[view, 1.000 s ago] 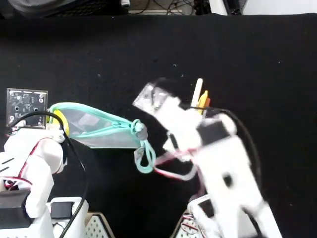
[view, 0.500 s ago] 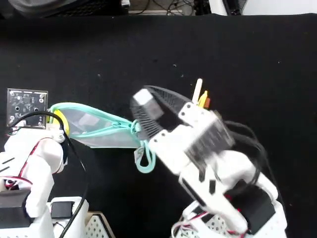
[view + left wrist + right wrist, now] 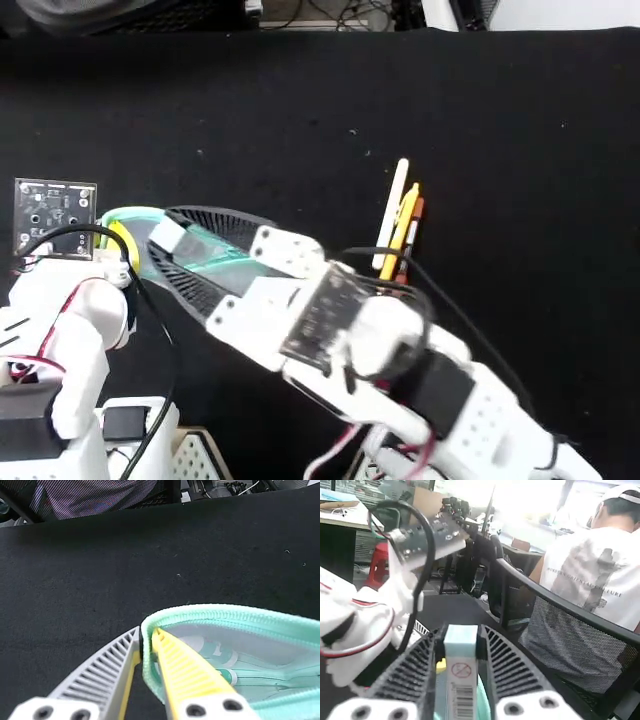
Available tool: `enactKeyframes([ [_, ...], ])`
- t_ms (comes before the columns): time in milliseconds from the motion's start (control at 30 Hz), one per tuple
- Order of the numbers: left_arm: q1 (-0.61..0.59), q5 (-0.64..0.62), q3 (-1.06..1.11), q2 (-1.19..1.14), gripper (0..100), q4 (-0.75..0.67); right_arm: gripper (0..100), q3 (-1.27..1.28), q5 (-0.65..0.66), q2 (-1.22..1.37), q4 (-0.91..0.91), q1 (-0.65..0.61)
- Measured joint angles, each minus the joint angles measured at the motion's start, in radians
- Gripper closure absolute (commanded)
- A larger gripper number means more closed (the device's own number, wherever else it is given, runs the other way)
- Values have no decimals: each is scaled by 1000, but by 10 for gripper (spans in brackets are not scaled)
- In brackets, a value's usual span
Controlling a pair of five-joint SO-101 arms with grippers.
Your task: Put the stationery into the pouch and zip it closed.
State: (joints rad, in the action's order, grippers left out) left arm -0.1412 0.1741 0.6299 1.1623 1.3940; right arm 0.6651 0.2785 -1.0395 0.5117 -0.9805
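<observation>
My right gripper (image 3: 160, 240) is clamped on a small block with a barcode label (image 3: 460, 672), its black ribbed fingers (image 3: 502, 667) pressing on both sides. It hangs directly over the open mouth of the mint-green pouch (image 3: 240, 625). My left gripper (image 3: 147, 636) is pinched on the pouch's rim, with the yellow finger (image 3: 182, 672) inside and the grey one outside. The pens (image 3: 400, 215) lie on the black table (image 3: 300, 110), well apart from both grippers, beside the right arm's wrist.

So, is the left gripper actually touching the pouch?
Touching. The left wrist view shows the left gripper pinching the pouch by its teal zipper rim.
</observation>
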Motion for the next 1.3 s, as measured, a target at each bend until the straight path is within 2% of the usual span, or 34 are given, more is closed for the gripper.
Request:
enactKeyframes([
  [200, 0, 0, 5, 0, 956, -6, 985, 129, 0, 15, -121, 0],
  [467, 0, -2, 28, 0, 956, -41, 985, 269, 0, -60, -132, 63],
  [733, 0, -2, 28, 0, 956, -41, 960, 436, -3, -204, -144, 63],
  [867, 2, -2, 29, 0, 956, -41, 793, 379, -3, -206, -23, 61],
  [933, 2, -2, 29, 0, 956, -43, 743, 301, -3, -192, 92, 61],
  [1100, 0, -2, 29, 0, 956, -43, 750, 54, -2, -89, 381, 68],
  [1300, 0, -2, 29, 0, 956, -43, 751, -255, 0, -26, 566, 98],
])
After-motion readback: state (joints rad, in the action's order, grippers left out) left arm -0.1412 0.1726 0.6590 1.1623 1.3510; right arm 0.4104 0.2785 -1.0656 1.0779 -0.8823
